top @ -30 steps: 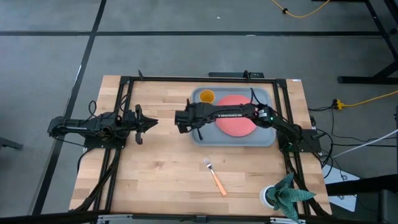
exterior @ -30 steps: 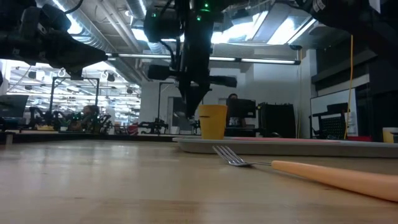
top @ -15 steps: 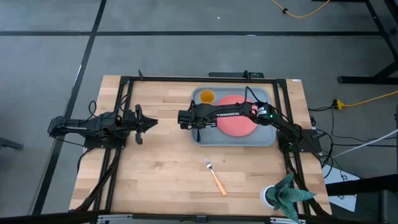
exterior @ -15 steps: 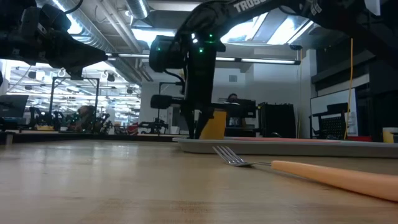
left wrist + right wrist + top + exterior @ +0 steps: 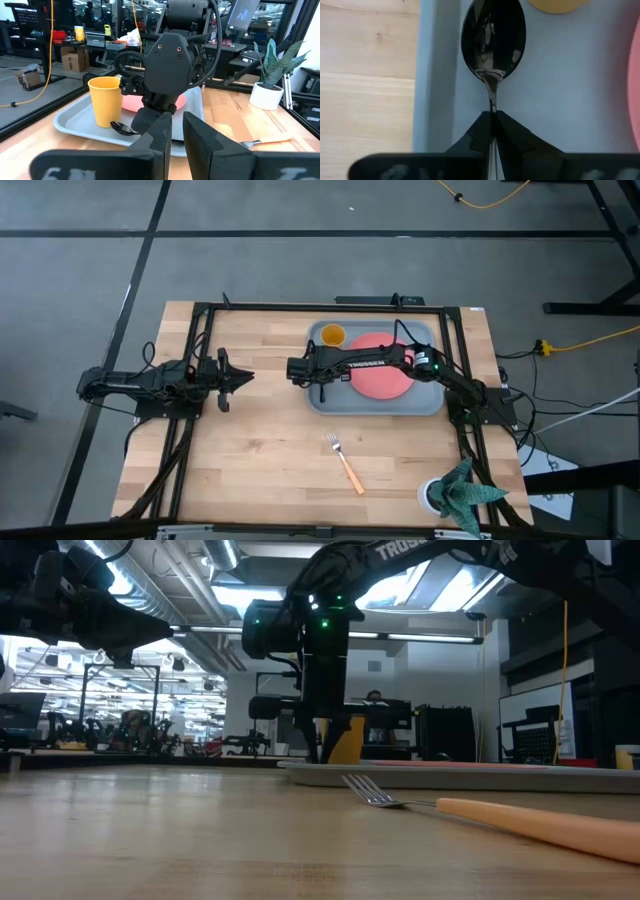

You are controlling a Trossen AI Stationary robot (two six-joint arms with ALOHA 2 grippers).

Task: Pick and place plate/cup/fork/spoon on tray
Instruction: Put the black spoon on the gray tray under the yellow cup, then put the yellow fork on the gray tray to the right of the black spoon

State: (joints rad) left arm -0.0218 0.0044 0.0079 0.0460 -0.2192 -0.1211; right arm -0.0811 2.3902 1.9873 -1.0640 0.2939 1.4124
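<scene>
Left gripper point(image 5: 243, 378) waited over bare wood at the table's left, well apart from the tableware, its fingers point(image 5: 200, 140) nearly together with only a thin gap and nothing between them. Right gripper point(image 5: 297, 368) hung low at the left edge of the tray point(image 5: 428, 404), its fingers opening slightly around the thin handle of the spoon point(image 5: 493, 37), whose bowl lay on the tray floor close to the rim and just beside the cup point(image 5: 333, 335). Further right, the plate point(image 5: 385, 383) sat flat in the tray. Outside it, nearer the front edge, the fork point(image 5: 345, 461) lay alone on the table point(image 5: 250, 470).
</scene>
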